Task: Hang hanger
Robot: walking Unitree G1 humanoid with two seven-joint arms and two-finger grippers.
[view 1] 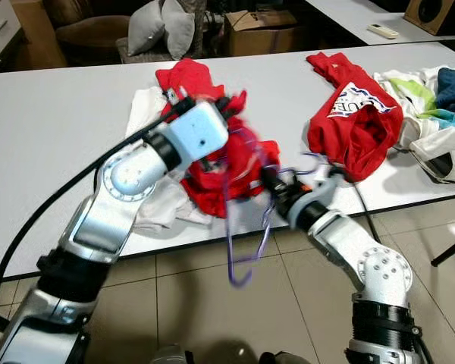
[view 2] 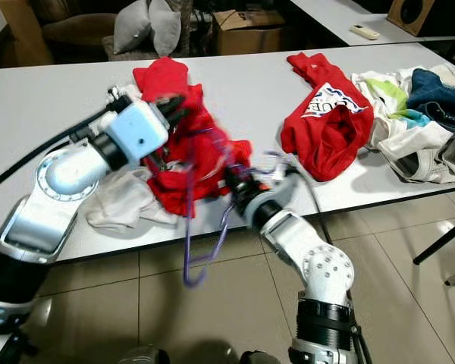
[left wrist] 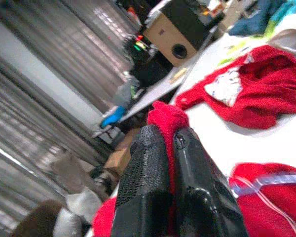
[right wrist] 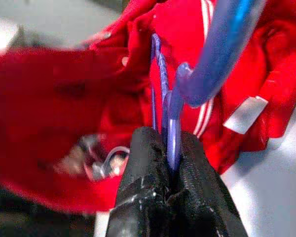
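A thin purple hanger [view 1: 230,250] is tangled in a red garment [view 1: 235,171] at the white table's [view 1: 53,114] front edge, and its lower loop dangles below the edge over the floor. My right gripper [view 1: 270,182] reaches in from the front and is shut on the hanger's wire [right wrist: 173,113], close against the red cloth. My left gripper [view 1: 229,105] sits above the garment's far side, shut on a fold of its red fabric [left wrist: 166,118]. The image is blurred around both grippers.
A white cloth [view 1: 163,205] lies under the red garment. A second red shirt [view 1: 356,121] and a heap of mixed clothes [view 1: 436,114] lie to the right. Behind the table are a cardboard box [view 1: 262,30] and grey pillows [view 1: 163,26]. Tiled floor [view 1: 197,303] lies below.
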